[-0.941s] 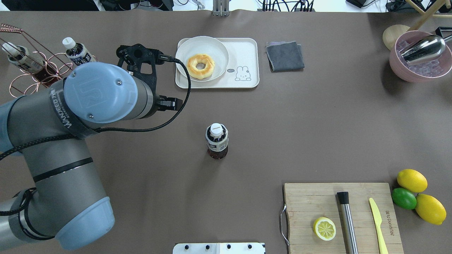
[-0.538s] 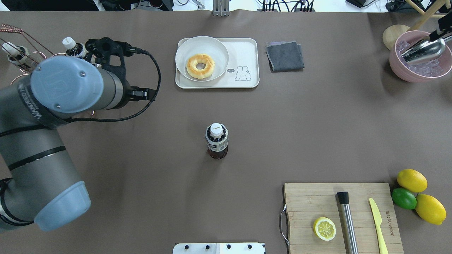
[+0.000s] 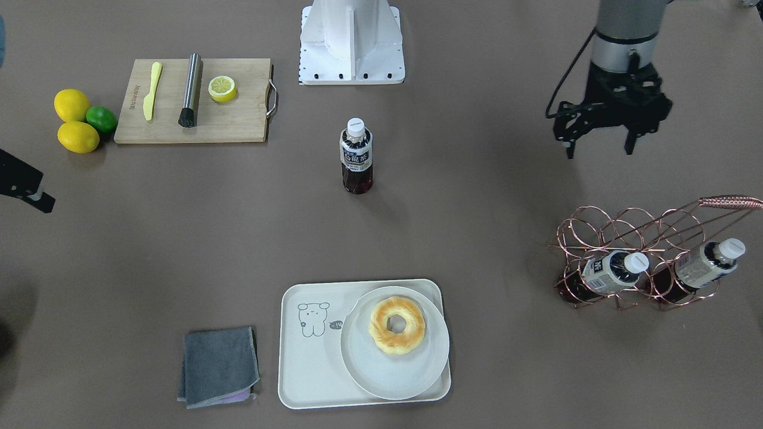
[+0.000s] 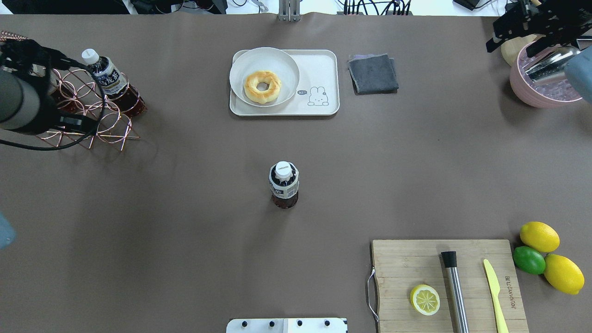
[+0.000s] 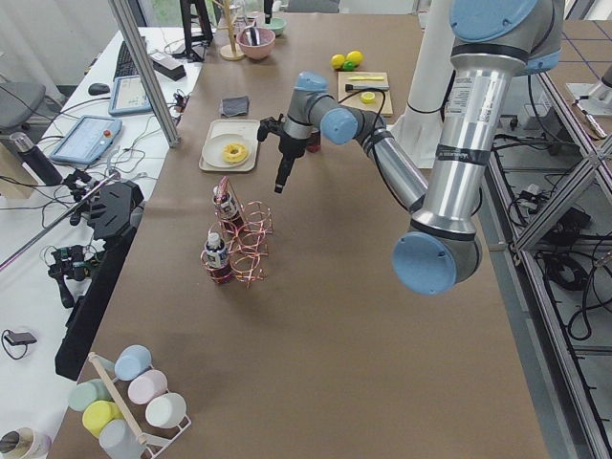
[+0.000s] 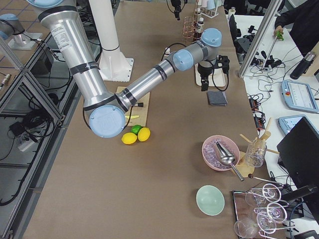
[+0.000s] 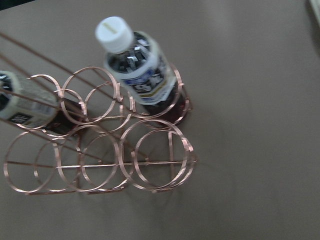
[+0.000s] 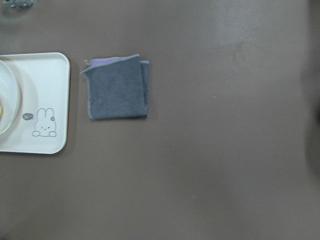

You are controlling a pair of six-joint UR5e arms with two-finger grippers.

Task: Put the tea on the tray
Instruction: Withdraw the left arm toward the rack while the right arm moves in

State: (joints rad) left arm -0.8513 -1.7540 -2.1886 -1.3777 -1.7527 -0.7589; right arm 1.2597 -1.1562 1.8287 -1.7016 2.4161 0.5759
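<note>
One tea bottle (image 4: 284, 185) stands upright in the middle of the table, also in the front view (image 3: 356, 156). Two like bottles lie tilted in a copper wire rack (image 4: 88, 122) at the far left; one (image 7: 140, 75) fills the left wrist view, and the other (image 7: 25, 102) shows at that view's left edge. The cream tray (image 4: 323, 69) lies at the back centre, its right half bare. My left gripper (image 3: 599, 148) is open and empty, high above the rack. My right gripper (image 4: 511, 48) is open and empty at the far right, near the pink bowl.
A round plate with a doughnut (image 4: 263, 83) fills the tray's left half. A grey cloth (image 4: 373, 73) lies right of the tray. A pink bowl with ice and a scoop (image 4: 545, 88) stands far right. A cutting board (image 4: 402, 259) and citrus fruit (image 4: 541, 256) lie front right.
My left arm has swung left, from beside the tray to over the wire rack. My right gripper has come into view at the top right. The standing bottle has not moved.
</note>
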